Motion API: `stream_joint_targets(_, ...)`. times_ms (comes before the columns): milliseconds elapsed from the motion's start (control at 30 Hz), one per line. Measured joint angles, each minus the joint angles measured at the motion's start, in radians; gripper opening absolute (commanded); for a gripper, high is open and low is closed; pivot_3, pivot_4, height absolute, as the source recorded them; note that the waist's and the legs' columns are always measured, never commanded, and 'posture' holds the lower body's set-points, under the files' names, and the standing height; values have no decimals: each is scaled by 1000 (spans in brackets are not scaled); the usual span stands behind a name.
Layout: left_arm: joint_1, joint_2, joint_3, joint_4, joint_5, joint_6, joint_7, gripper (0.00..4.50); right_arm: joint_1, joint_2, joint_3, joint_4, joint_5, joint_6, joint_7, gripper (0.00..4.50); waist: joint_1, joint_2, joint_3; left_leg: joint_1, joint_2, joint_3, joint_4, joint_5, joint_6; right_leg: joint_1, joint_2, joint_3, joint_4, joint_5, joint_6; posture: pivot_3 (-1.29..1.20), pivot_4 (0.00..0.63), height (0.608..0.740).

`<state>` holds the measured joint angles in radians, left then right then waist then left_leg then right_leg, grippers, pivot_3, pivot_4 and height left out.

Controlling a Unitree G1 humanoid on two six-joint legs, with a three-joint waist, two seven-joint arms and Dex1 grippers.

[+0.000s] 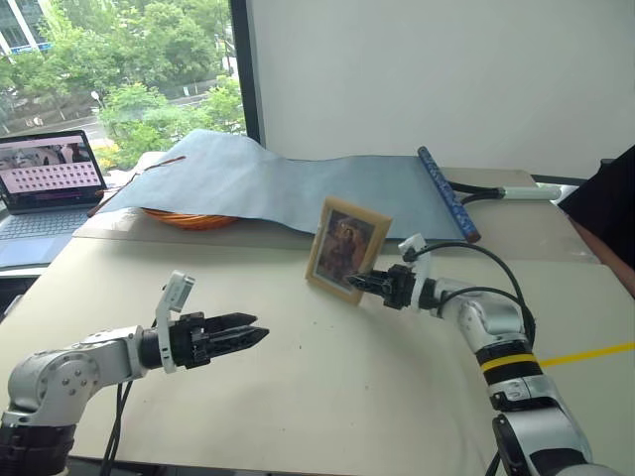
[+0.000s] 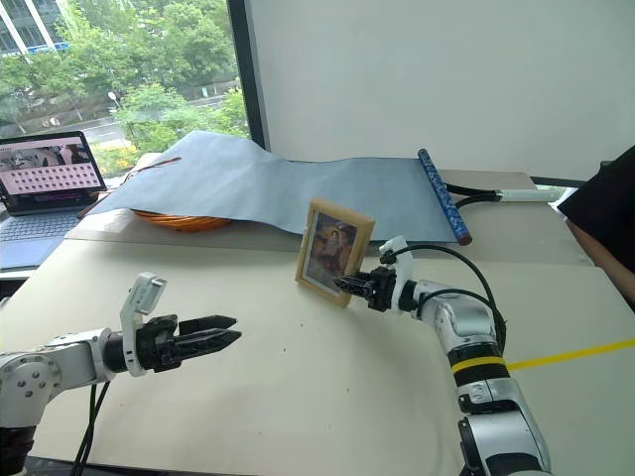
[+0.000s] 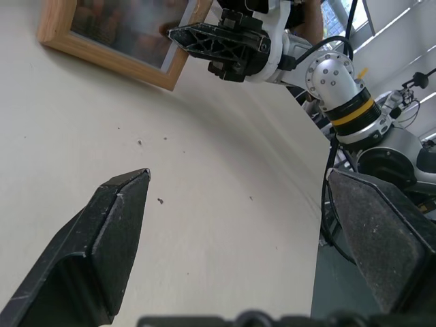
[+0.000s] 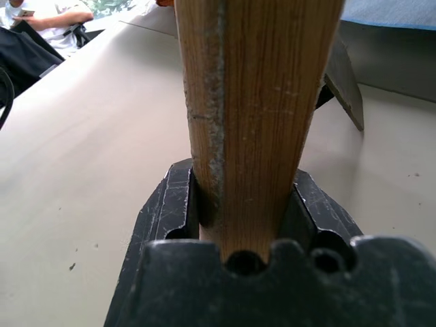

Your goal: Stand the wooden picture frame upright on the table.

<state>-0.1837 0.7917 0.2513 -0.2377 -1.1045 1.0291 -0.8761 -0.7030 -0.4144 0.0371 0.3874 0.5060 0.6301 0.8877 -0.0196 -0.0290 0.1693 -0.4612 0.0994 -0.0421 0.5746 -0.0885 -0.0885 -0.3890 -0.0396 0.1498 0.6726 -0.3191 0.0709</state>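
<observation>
wooden picture frame point(image 1: 346, 248) standing upright mid-surface point(image 1: 327, 397), picture facing the robot, right gripper point(image 1: 365, 284) clamped on its lower right edge, left gripper point(image 1: 248, 337) wide apart, holding nothing, well off to the left, grey-blue cloth mat point(image 1: 288, 183) behind

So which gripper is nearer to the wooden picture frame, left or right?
Right. The right gripper has its fingers closed on the edge of the wooden picture frame, which stands on the table. The left gripper hangs open, apart from it, on the robot's left.
</observation>
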Motion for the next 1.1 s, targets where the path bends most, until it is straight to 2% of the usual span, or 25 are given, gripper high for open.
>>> stream_joint_targets(200, 9, 0, 5, -2, 4, 0, -8, 4500, 32, 2, -3, -42, 22, 78, 50, 1247, 4, 0, 0, 0, 0, 0, 0, 0, 0, 0, 0, 0, 0, 0, 0, 0, 150, 714)
stream_joint_targets(367, 7, 0, -2, -2, 46, -30, -17, 4500, 58, -1, 20, -77, -12, 47, 73, 1238, -1, 0, 0, 0, 0, 0, 0, 0, 0, 0, 0, 0, 0, 0, 0, 0, 150, 714)
stream_joint_targets(433, 7, 0, -13, -2, 69, -49, -18, 4500, 62, -1, 24, -84, -19, 31, 74, 2243, -2, 0, 0, 0, 0, 0, 0, 0, 0, 0, 0, 0, 0, 0, 0, 0, 150, 714)
stream_joint_targets(467, 6, 0, -24, -3, 91, -64, -20, 4500, 71, -3, 28, -95, -24, 26, 80, 2473, -2, 0, 0, 0, 0, 0, 0, 0, 0, 0, 0, 0, 0, 0, 0, 0, 150, 714)
stream_joint_targets(633, 8, -20, -43, -4, 215, -192, -20, 4500, 170, -75, -4, -197, -8, 38, 98, 4271, 10, 1, 1, 0, 0, 0, 1, 0, 0, 0, 0, 0, -1, 0, 0, 0, 150, 714)
stream_joint_targets(667, 14, -32, -44, -3, 247, -234, -18, 4500, 185, -101, -28, -224, -4, 44, 98, 4458, 9, 1, 1, 0, 0, 0, 0, 0, 0, 0, 0, 0, -1, 0, 0, 0, 150, 714)
stream_joint_targets(800, 42, -139, -36, 16, 391, -438, 41, 4500, 336, -205, -153, -388, 26, 44, 81, 4458, 12, 0, 0, 0, 0, 0, 0, 0, 0, 1, -1, 0, -2, 0, 0, 0, 150, 714)
stream_joint_targets(867, 55, -154, -37, 26, 441, -493, 62, 4500, 413, -209, -181, -455, 17, 5, 56, 4458, 5, 0, 0, 0, 0, 0, 0, 0, 0, 1, 0, 0, -2, 0, 0, 0, 150, 714)
stream_joint_targets(1100, 105, -190, -118, 56, 664, -639, 159, 4500, 671, -86, -242, -718, -128, -259, -167, 4458, -2, 0, 0, 0, 0, 0, 1, 0, 0, 2, -1, 0, -2, -2, 3, 0, 150, 714)
